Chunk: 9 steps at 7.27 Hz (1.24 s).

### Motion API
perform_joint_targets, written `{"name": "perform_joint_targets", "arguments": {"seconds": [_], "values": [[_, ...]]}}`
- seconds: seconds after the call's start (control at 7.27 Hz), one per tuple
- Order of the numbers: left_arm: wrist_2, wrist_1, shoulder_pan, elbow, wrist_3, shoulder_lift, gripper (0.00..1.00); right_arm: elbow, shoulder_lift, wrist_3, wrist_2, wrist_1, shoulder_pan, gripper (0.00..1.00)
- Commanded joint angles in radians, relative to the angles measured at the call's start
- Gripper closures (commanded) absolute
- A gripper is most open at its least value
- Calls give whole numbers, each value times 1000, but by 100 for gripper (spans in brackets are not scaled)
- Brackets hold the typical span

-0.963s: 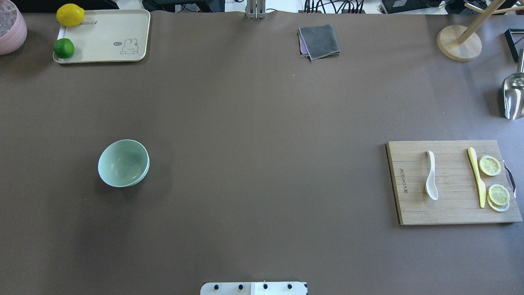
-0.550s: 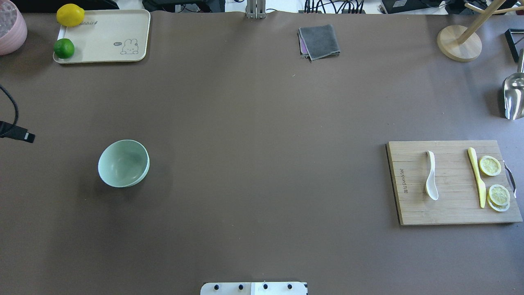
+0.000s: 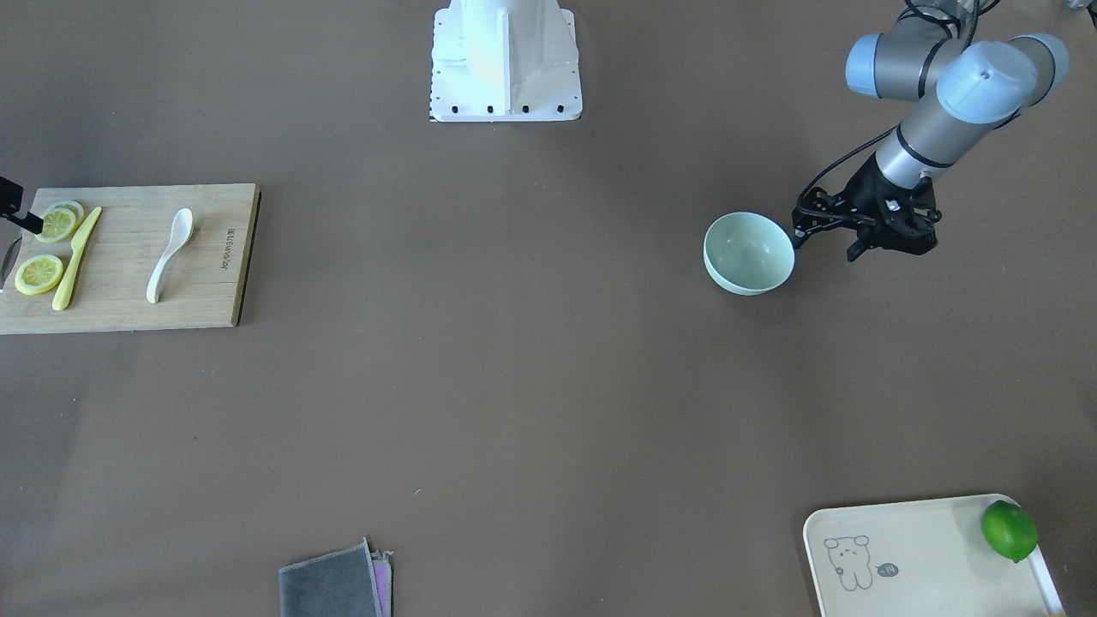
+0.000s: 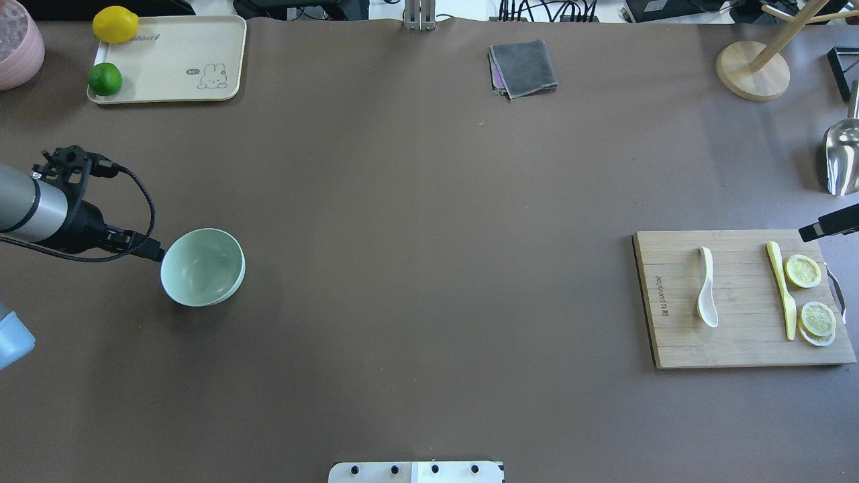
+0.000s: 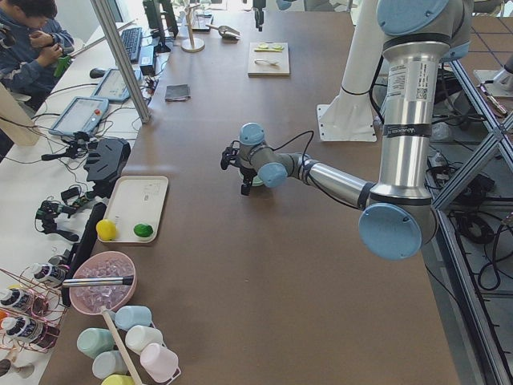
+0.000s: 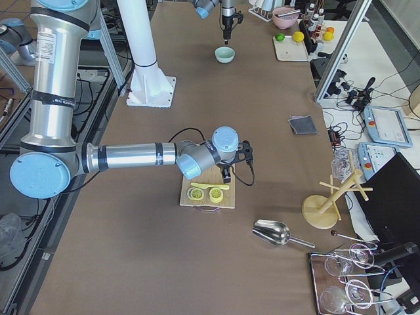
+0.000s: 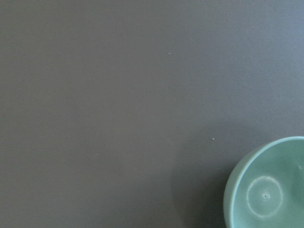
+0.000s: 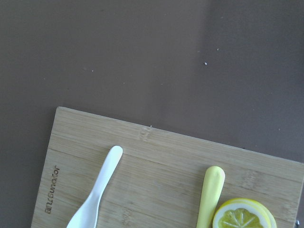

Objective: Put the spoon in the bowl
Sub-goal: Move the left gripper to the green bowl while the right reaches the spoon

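Note:
The white spoon (image 4: 706,295) lies on a wooden cutting board (image 4: 738,349) at the right, and shows in the front view (image 3: 167,257) and the right wrist view (image 8: 97,194). The mint-green bowl (image 4: 201,267) stands upright and empty at the left, also in the front view (image 3: 747,253) and the left wrist view (image 7: 270,190). My left gripper (image 4: 156,254) points down just beside the bowl's outer rim; its fingers look open and empty. My right gripper (image 4: 805,233) hovers over the board's far right corner, away from the spoon, and looks open and empty.
A yellow knife (image 4: 782,288) and lemon slices (image 4: 803,271) lie on the board right of the spoon. A cream tray (image 4: 168,60) with a lime and a lemon, a grey cloth (image 4: 523,67), a wooden stand (image 4: 751,70) and a metal scoop (image 4: 842,157) are farther back.
Both arms have come into the overhead view. The left gripper moved right to the bowl's rim. The right gripper appeared at the right edge over the board. Spoon and bowl have not moved.

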Motion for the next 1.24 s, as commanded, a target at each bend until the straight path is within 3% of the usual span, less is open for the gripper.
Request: {"name": "perform_joint_targets", "arguments": {"seconds": [0.0, 0.28, 0.69, 0.83, 1.1], "values": [[7, 1, 62, 49, -39, -53, 24, 2, -1, 8, -7, 26, -39, 1], [1, 1, 65, 46, -34, -45, 100, 2, -1, 10, -15, 28, -45, 1], [-9, 5, 65, 45, -39, -56, 100, 2, 1, 58, -18, 28, -51, 1], [-9, 20, 65, 37, -65, -86, 100, 34, 5, 205, -52, 40, -85, 2], [-1, 232, 90, -3, -292, -292, 100, 68, 1, 374, -151, 40, -189, 6]]}}
